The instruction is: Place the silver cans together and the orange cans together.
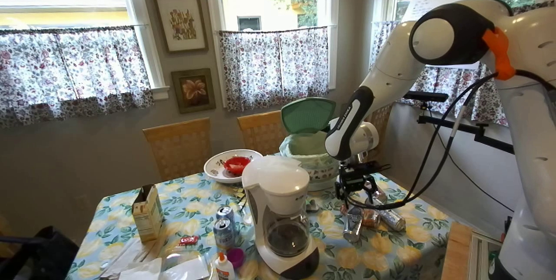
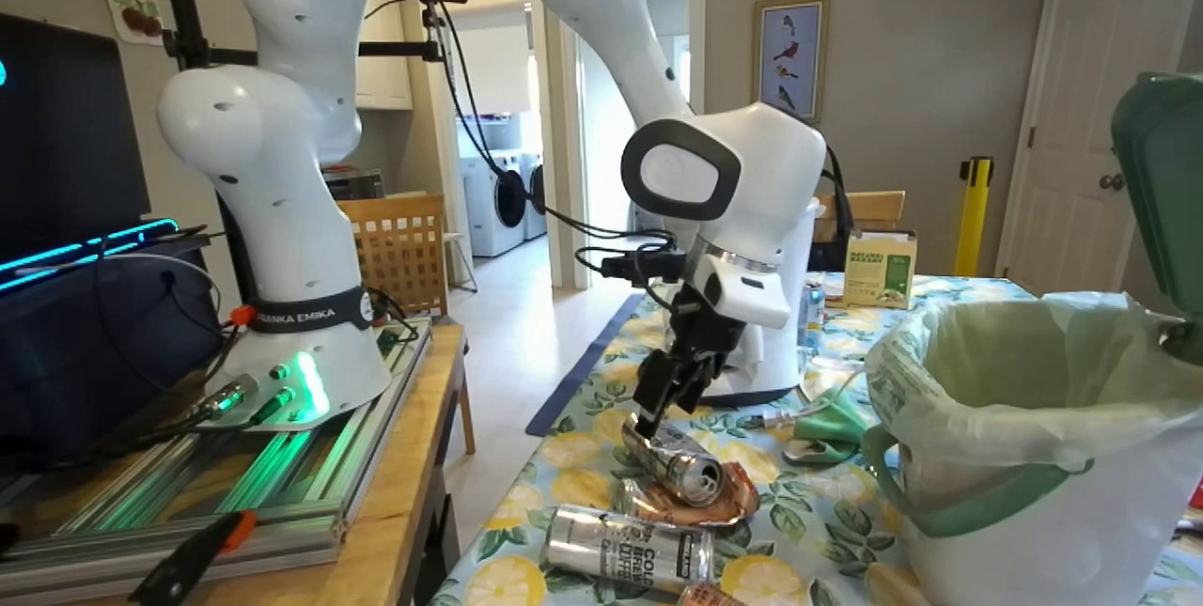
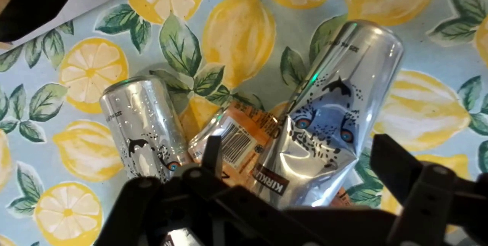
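Observation:
A dented silver can [image 3: 328,112] with a cat face lies tilted, partly over a crushed orange can [image 3: 240,143]. In an exterior view the silver can [image 2: 669,458] overlaps the orange can [image 2: 733,498]. Another silver can [image 3: 141,116] lies left in the wrist view, partly hidden by the gripper; it also shows in an exterior view [image 2: 625,545]. A second orange can [image 2: 705,597] is cut off at that view's lower edge. My gripper [image 3: 299,152] is open, fingers on either side of the dented silver can. It is just above the cans in both exterior views [image 1: 356,191] [image 2: 650,411].
A white bin [image 2: 1043,531] with a raised green lid [image 1: 308,115] stands beside the cans. A coffee maker [image 1: 278,184] stands on the table. Two upright blue-silver cans [image 1: 223,232], a glue bottle [image 1: 223,267], a carton [image 1: 147,215] and a bowl [image 1: 213,169] are beyond it.

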